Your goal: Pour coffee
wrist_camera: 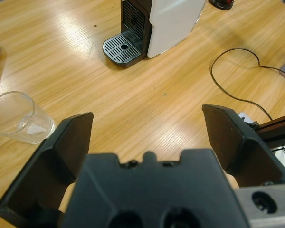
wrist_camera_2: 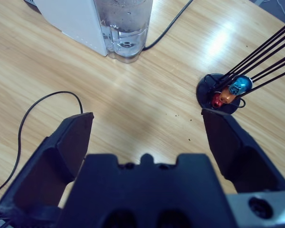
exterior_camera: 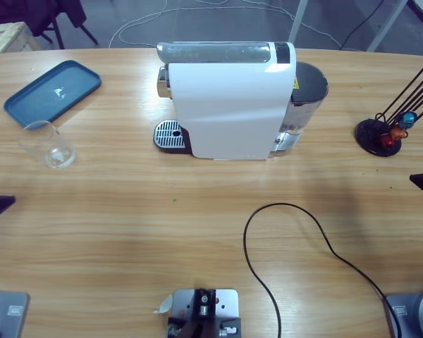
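Both grippers, left (wrist_camera: 147, 137) and right (wrist_camera_2: 147, 137), gape wide and empty; drinking glass (exterior_camera: 48, 144) waits near the table's left edge, capsule coffee machine (exterior_camera: 229, 105) drip tray (exterior_camera: 169, 135) vacant for it.

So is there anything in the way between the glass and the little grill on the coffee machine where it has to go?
Nothing visible. The glass stands on bare table to one side of the coffee machine, and only wood lies between it and the drip tray. The black cable loops elsewhere, out of that path.
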You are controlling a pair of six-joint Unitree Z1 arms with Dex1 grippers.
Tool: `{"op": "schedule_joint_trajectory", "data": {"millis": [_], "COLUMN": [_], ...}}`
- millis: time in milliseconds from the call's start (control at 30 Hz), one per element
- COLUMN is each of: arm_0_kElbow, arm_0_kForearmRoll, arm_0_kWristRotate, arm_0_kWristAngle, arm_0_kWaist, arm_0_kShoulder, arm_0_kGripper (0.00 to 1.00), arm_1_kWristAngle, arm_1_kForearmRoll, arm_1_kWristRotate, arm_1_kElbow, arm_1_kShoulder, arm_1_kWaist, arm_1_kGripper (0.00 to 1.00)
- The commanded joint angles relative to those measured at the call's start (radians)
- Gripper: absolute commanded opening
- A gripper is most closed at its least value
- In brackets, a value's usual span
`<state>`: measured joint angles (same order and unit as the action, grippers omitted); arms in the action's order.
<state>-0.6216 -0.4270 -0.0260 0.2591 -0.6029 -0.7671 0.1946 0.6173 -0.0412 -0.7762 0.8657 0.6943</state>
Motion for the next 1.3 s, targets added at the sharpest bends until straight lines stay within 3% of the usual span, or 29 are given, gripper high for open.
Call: {"op": "schedule_joint_trajectory", "data": {"millis": [33, 433, 533, 867, 1100, 1300], "arm_0_kElbow": [0.021, 0.031, 0.018, -0.267, -0.325, -0.368], "arm_0_kForearmRoll": [0.001, 0.007, 0.049, 0.201, 0.387, 0.464], "arm_0_kWristRotate": [-0.009, -0.013, -0.090, -0.479, -0.894, -1.001], "arm_0_kWristAngle": [-0.008, -0.029, -0.039, 0.055, 0.101, 0.225], "arm_0_kWaist": [-0.008, -0.008, -0.008, -0.008, 0.068, 0.097], "arm_0_kShoulder": [0.009, 0.042, 0.022, -0.435, -0.667, -0.799], "arm_0_kGripper": [1.000, 1.000, 1.000, 1.000, 1.000, 1.000], "arm_1_kWristAngle": [0.011, 0.009, 0.008, 0.005, 0.006, 0.008], "arm_1_kForearmRoll": [0.006, 0.006, 0.006, 0.006, 0.004, 0.003], "arm_1_kWristRotate": [-0.002, -0.002, -0.002, -0.002, -0.002, -0.003], "arm_1_kElbow": [0.006, 0.006, 0.006, 0.008, 0.011, 0.009], "arm_1_kShoulder": [0.027, 0.026, 0.030, 0.016, -0.001, 0.003], "arm_1_kWaist": [0.009, 0.008, 0.008, 0.008, 0.009, 0.009], "arm_1_kGripper": [1.000, 1.000, 1.000, 1.000, 1.000, 1.000]}}
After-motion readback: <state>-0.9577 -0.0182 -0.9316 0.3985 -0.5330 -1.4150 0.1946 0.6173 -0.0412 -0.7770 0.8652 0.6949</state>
